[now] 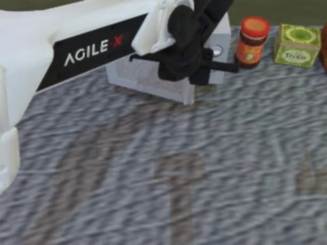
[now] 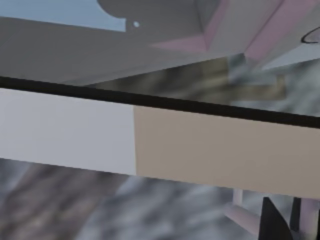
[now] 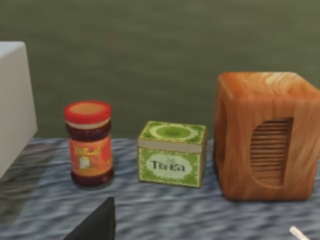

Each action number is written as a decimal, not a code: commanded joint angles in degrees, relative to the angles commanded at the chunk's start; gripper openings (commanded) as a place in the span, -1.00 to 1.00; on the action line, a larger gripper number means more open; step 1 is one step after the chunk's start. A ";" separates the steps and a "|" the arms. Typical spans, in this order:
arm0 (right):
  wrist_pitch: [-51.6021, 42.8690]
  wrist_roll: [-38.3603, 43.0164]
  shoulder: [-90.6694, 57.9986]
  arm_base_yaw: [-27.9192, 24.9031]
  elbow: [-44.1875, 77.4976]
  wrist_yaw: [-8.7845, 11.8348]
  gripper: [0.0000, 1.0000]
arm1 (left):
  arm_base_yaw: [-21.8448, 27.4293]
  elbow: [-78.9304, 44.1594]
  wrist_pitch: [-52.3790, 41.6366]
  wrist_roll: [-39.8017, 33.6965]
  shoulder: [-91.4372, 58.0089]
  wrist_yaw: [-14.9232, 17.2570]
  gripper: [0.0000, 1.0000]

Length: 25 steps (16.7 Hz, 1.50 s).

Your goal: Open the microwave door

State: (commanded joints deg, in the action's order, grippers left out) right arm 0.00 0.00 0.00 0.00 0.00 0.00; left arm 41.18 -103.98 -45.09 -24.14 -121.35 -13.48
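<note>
I have my left arm stretched across the far left of the table, its white link with the AgileX lettering covering much of the microwave [image 1: 217, 38], which stands at the far edge, a little right of centre. The left gripper [image 1: 196, 69] hangs right at the microwave's front, over the seam between the microwave door [image 1: 148, 76] and the strip with the silver knob [image 1: 217, 50]. Its dark body hides the fingertips from above, and the left wrist view is filled with close flat panels and a dark band, so I cannot tell whether the fingers are spread or clamped on anything. The door's speckled mesh face shows below the arm, and it seems to stand slightly angled off the box at its right end, though the arm covers the hinge side.

To the right of the microwave stand a red-lidded jar [image 1: 252, 41], then a green tea box [image 1: 297, 46], then a wooden box [image 3: 267, 135] with a slatted recess. My right arm is out of the top view; only a dark corner of its gripper [image 3: 95, 225] shows in its wrist view, near side of the jar
</note>
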 joint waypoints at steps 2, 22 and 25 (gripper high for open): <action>0.00 0.00 0.00 0.00 0.00 0.00 1.00 | 0.38 -0.13 0.07 -0.23 -0.03 0.34 -1.00; 0.00 0.00 0.00 0.00 0.00 0.00 1.00 | -0.69 7.18 3.62 5.28 4.67 2.70 -1.00; 0.00 0.00 0.00 0.00 0.00 0.00 1.00 | -0.69 7.18 3.62 5.28 4.67 2.70 -1.00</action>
State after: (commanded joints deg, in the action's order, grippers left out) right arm 0.00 0.00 0.00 0.00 0.00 0.00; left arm 40.49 -96.80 -41.47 -18.87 -116.68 -10.77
